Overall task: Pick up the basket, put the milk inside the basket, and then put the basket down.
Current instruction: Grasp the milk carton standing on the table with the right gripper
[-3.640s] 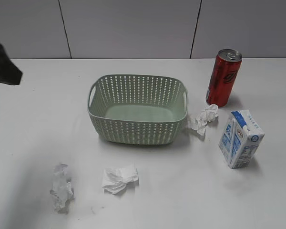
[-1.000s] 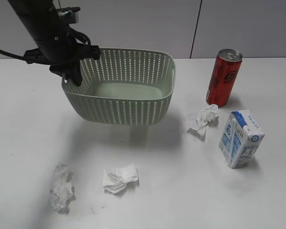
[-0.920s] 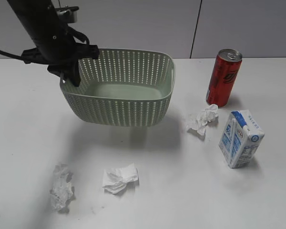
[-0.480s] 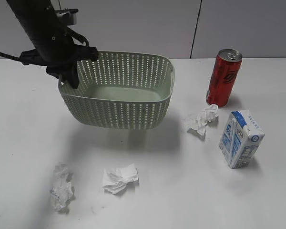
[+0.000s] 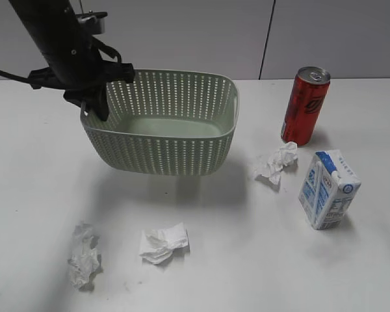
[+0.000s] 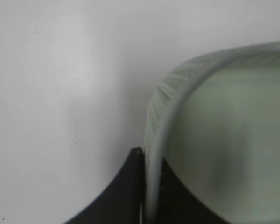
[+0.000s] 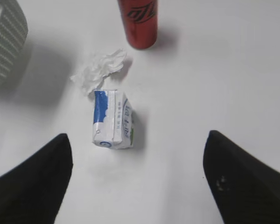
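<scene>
My left gripper [image 5: 97, 97] is shut on the left rim of the pale green basket [image 5: 166, 153] and holds it tilted above the table. In the left wrist view the fingers [image 6: 149, 161] pinch the basket's rim [image 6: 151, 126]. The milk [image 5: 328, 190] stands upright on the table at the right. In the right wrist view the milk [image 7: 112, 120] stands below and ahead of my right gripper [image 7: 137, 149], which is open and empty. The right gripper does not show in the exterior view.
A tall red can [image 5: 305, 105] stands behind the milk; it also shows in the right wrist view [image 7: 138, 21]. Crumpled tissues lie beside the can [image 5: 274, 162], at the front centre [image 5: 161, 243] and front left [image 5: 83, 254].
The basket, first resting on the table, is now held up by my left gripper. Over the last second it has shifted slightly left and down, and since half a second ago barely moved.
</scene>
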Robot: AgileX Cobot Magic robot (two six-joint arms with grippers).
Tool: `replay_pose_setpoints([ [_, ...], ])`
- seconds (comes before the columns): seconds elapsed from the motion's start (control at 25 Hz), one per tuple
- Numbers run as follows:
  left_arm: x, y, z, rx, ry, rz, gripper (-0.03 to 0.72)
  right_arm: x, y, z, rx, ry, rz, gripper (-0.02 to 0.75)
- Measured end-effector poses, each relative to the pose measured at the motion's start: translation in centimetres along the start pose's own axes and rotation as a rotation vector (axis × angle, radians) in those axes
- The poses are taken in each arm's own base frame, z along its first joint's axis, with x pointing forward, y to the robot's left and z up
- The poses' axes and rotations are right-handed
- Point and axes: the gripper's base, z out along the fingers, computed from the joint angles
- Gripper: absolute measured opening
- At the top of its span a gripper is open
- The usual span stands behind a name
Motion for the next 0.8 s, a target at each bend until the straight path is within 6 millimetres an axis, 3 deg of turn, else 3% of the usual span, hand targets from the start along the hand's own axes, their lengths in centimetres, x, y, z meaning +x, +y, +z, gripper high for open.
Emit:
replay_pose_setpoints([
  [0.16,0.0,0.0,0.0,0.003,0.001,-0.001,-0.014,-1.2,1.7,3.8,-0.025,0.157,-0.045,0.665],
  [0.36,0.0,-0.1,0.0,0.006,-0.003,-0.003,-0.014,-1.3,4.0,8.4,-0.015,0.304,-0.081,0.665],
  [0.8,0.0,-0.1,0.0,0.007,-0.004,-0.003,-0.014,1.3,3.6,18.1,0.048,0.535,-0.038,0.664],
])
